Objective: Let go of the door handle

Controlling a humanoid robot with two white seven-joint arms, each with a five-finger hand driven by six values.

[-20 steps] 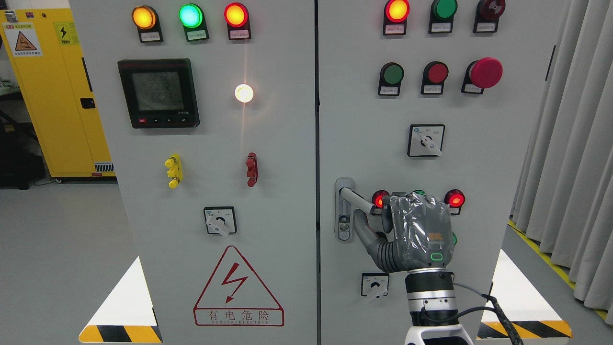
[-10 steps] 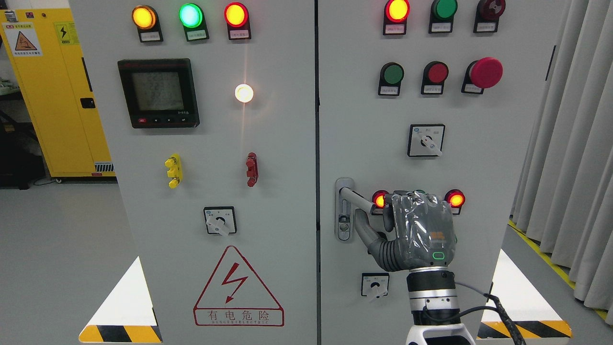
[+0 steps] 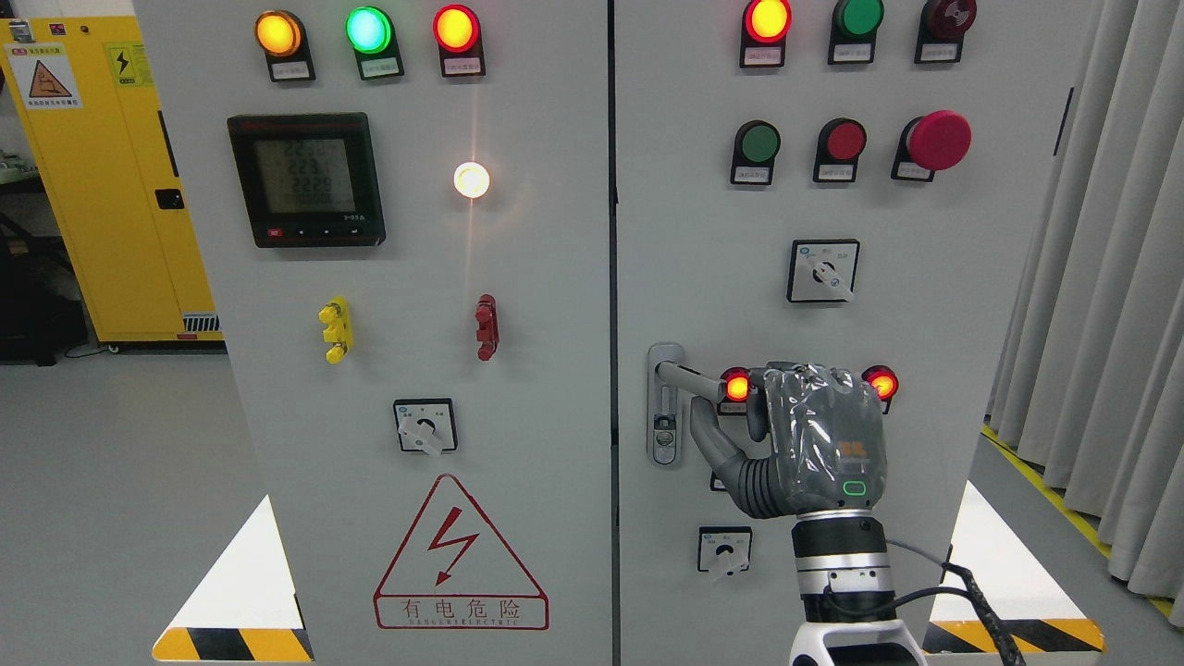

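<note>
Gripping the handle [image 3: 689, 377] at lower right, my right hand [image 3: 814, 444] has fingers curled round it; I judge uncurling comes next.

A: Finish of the grey painted sheet-metal cabinet door [image 3: 925, 305]?
B: Smooth, matt. The silver lever door handle [image 3: 686, 376] is satin metal; the right hand [image 3: 814, 444] wears glossy, wrinkled clear plastic film.
</note>
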